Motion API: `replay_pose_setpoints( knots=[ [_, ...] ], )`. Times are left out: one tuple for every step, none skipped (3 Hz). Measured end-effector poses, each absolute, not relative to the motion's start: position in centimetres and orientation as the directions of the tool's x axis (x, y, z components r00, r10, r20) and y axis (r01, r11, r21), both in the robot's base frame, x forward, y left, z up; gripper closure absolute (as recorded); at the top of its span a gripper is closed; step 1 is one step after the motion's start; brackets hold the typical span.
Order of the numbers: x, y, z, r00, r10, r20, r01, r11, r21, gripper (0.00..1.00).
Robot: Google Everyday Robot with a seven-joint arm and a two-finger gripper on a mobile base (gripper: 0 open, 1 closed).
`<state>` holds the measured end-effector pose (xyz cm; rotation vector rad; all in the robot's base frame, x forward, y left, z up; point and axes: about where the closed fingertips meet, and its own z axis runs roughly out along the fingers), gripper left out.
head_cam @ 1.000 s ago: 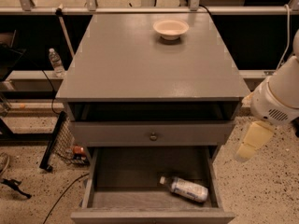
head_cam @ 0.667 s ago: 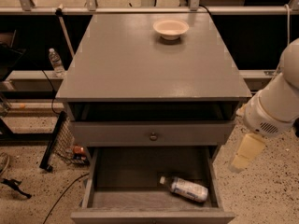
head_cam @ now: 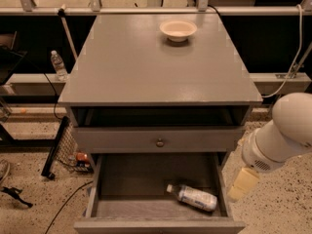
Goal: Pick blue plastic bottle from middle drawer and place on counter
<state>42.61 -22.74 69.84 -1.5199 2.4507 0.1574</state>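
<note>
Pincer (head_cam: 242, 184) dropping now. It has come down from the height of the tabletop's (head_cam: 146, 67) front right corner and hangs below that corner, just outside the right wall of the middle drawer (head_cam: 131, 179). Over the last second it has also slid a touch inward, towards the cabinet. Whether it is open or closed cannot be told from this angle; only a pale tip shows beneath the big white arm joint, and it carries nothing.

Nothing else has budged. The blue plastic bottle (head_cam: 192, 196) lies on its side on the drawer floor, where it was a second ago. It sits out in front of the cabinet face and towards the drawer's right side, white cap pointing left and slightly back. The drawer stands pulled out, so the way in from above looks free. The pincer is near the bottle but apart from it, with the drawer's right wall between them.

So this reads as the approach, with the pick itself not yet begun. The likely next call is to clear that right wall and come over the bottle's body. Up on the tabletop, only a small bowl (head_cam: 178, 30) sits near the back edge, leaving plenty of bare surface towards the front for the set-down.
</note>
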Motion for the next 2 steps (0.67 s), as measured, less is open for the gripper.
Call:
replay_pose_setpoints(
  knots=[
    [42.7, -21.9, 66.3, -0.442, -0.844, -0.302, -0.881, 0.472, -0.03, 0.0],
    [43.2, -20.3, 62.3, -0.457, -0.814, -0.358, -0.872, 0.489, 0.002, 0.0]
  ],
)
